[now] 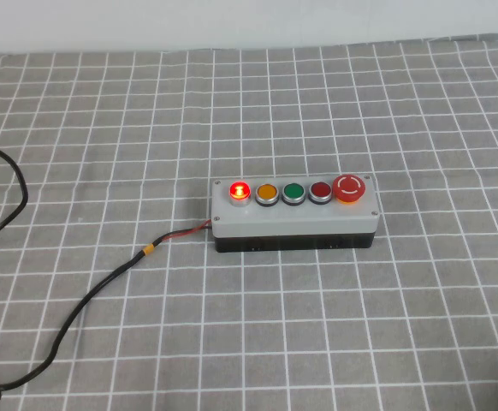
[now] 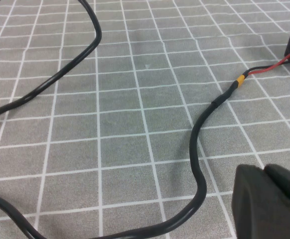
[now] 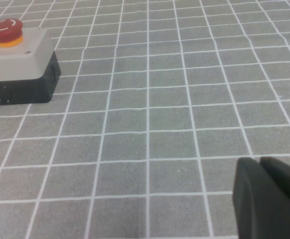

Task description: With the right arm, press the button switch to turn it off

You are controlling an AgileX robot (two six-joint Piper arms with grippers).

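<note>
The button switch (image 1: 240, 190) glows bright red at the left end of a row of five on the grey box (image 1: 293, 221), mid-table. Of my arms, only a bit of the left gripper shows in the high view. My right gripper (image 3: 259, 160) is shut and empty, low over the checked cloth, well off to the right of the box (image 3: 20, 62). From that wrist only the box's end with the large red mushroom button (image 3: 4, 31) shows; the button switch is out of that view. My left gripper (image 2: 263, 168) is shut and empty, above the cloth near the black cable (image 2: 200, 134).
Orange (image 1: 267, 193), green (image 1: 293, 192), dark red (image 1: 320, 191) and mushroom (image 1: 350, 187) buttons follow in the row. A black cable (image 1: 103, 287) with red wire runs from the box's left end toward the front left. Another cable loop (image 1: 14, 193) lies far left.
</note>
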